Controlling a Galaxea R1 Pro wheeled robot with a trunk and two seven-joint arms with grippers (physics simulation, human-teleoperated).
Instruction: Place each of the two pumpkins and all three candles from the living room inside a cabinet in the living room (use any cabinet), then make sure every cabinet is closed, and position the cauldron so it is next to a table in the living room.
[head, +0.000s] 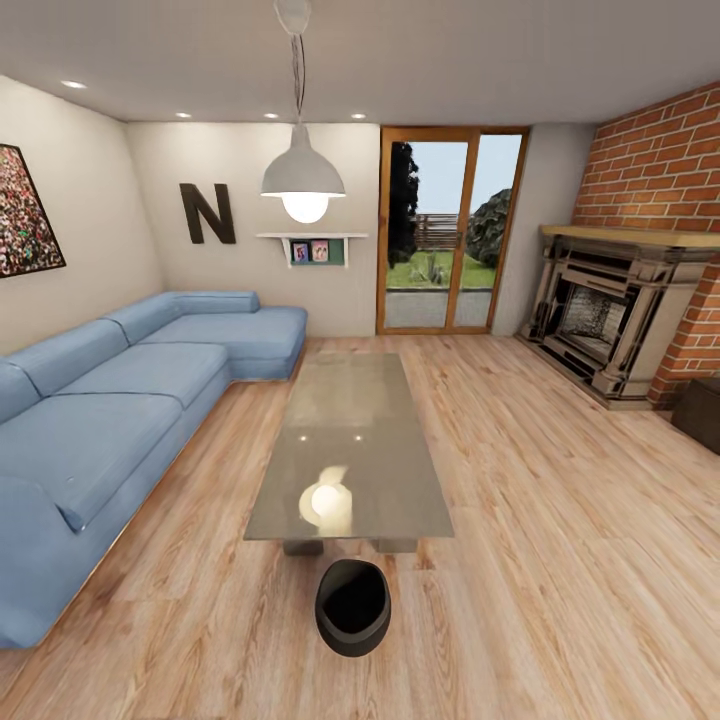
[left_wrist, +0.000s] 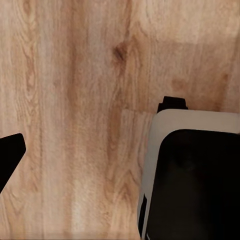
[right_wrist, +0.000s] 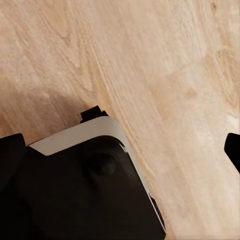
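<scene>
While the cauldron (head: 353, 606) sits on the wood floor (head: 560, 560) just beside the near end of the glass bench (head: 350, 450), the cabinet work looks unfinished.

Since both wrist views look down at floor planks and the robot's own base (left_wrist: 192, 175), with only a dark finger edge at each picture's border, I cannot tell whether either hand is open or closed. Judging from this, the cauldron step may already be satisfied, so driving forward risks the base nudging the pot away from the bench or under it. A dark low unit (head: 700, 410) stands on the near side of the fireplace (head: 600, 320); steering there close to the sofa (head: 110, 420) or bench corner could cause a bump.
</scene>
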